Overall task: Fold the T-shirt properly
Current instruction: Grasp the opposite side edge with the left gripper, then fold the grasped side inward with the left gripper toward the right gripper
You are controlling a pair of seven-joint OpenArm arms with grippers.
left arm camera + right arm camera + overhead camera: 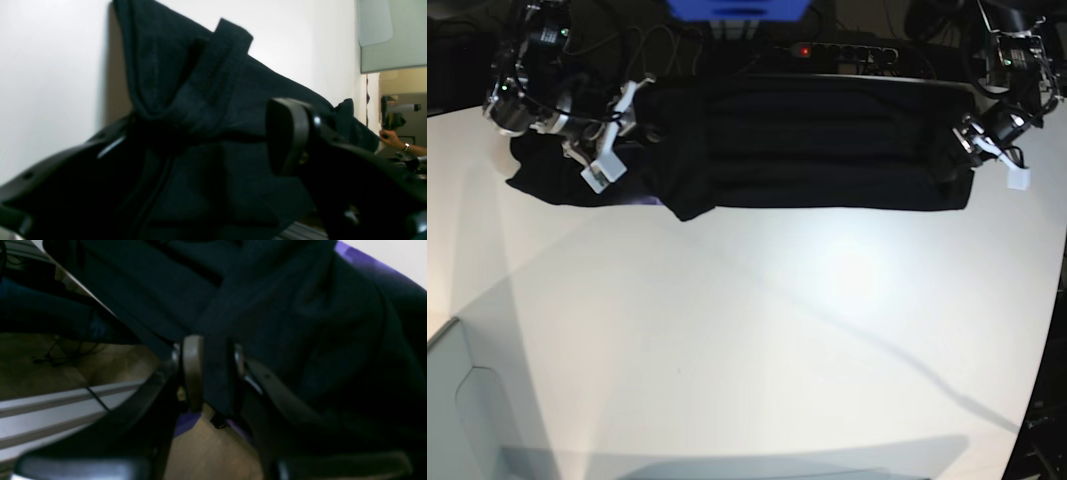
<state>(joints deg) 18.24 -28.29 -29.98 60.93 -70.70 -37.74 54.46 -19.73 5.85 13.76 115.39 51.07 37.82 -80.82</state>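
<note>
T-shirt (807,145) is stretched as a long black band along the far edge of the white table (757,330), one end at each arm. Looks mid-fold to me: right gripper empty, cloth lying along the edge.

Right gripper (213,373): jaws partly closed, nothing between the pads, the fabric is beyond them. No hold.

Left gripper (206,140): jaws stand wide, a thick wad of cloth with a hem fold sits between them. I can't tell whether both pads actually bear on it or it's just draped.

How I'd run this step: move both arms together at matched height and speed, keep the span just taut so the thin fabric doesn't sag or skew, lay it down edge-to-edge before letting go. Grip with the right and confirm the left grip first.

Hard to read:
- black on black, layers and folds barely separable in the overhead
- left inner pad buried in cloth
- purple patch (353,255) near the right gripper, probably the neck label; blurred
- collar and sleeves not identifiable
</note>
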